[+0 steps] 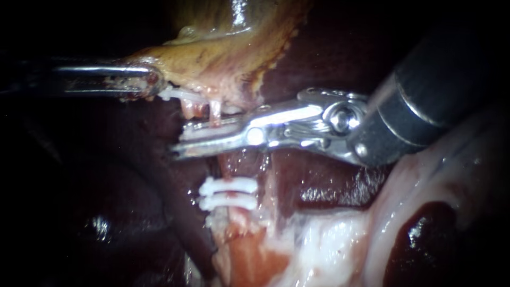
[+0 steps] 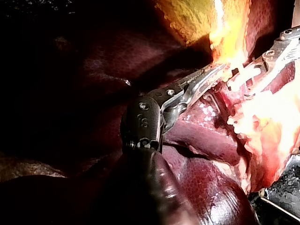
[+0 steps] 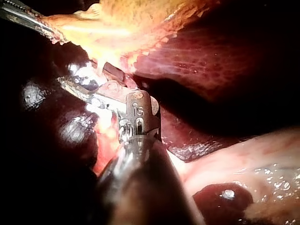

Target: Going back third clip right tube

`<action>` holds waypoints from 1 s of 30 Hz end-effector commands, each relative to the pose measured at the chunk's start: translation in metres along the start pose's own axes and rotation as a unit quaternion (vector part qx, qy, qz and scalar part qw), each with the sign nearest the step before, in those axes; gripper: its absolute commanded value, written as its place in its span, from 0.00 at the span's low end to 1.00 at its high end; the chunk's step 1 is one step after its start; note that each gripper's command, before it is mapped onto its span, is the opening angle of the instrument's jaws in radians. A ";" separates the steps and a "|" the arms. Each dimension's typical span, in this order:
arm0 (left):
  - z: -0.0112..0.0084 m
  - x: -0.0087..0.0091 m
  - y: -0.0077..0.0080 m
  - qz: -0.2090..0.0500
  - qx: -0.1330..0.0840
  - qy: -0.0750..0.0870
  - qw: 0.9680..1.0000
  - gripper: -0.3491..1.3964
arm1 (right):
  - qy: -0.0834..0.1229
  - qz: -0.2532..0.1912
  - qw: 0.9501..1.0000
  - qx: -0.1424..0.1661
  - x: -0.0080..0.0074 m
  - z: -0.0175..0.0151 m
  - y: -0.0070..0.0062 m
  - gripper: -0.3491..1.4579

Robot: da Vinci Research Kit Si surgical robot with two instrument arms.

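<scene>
Your left instrument (image 1: 153, 85): jaws closed on the lower edge of the gallbladder (image 1: 212, 48), holding it. Just beside them, under that edge, one white clip (image 1: 183, 94) lies crosswise. The tube (image 1: 236, 165) runs on from there, top to bottom in the endoscope view, to a pair of clips (image 1: 228, 186) stacked close together. Your right instrument (image 1: 180, 141) lies across the tube, nearly square to it, between the white clip and the pair. Its jaws stand a narrow gap apart and hold another white clip, closed across the tube. Judgement: the way out follows your own shaft, toward upper right, away from all four clips.
</scene>
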 end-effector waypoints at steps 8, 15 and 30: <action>0.0000 -0.0001 0.0001 0.000 0.000 0.000 1.000 0.00 | -0.031 -0.141 0.987 -0.074 -0.0010 -0.0013 0.0013 0.47; -0.0001 -0.0002 0.0002 0.000 0.000 0.000 1.000 0.00 | -0.038 -0.219 0.972 -0.073 -0.0022 -0.0048 -0.0007 0.47; 0.0000 -0.0004 0.0002 0.001 0.001 0.000 1.000 0.00 | -0.052 -0.308 0.949 -0.036 -0.0049 -0.0148 -0.0040 0.47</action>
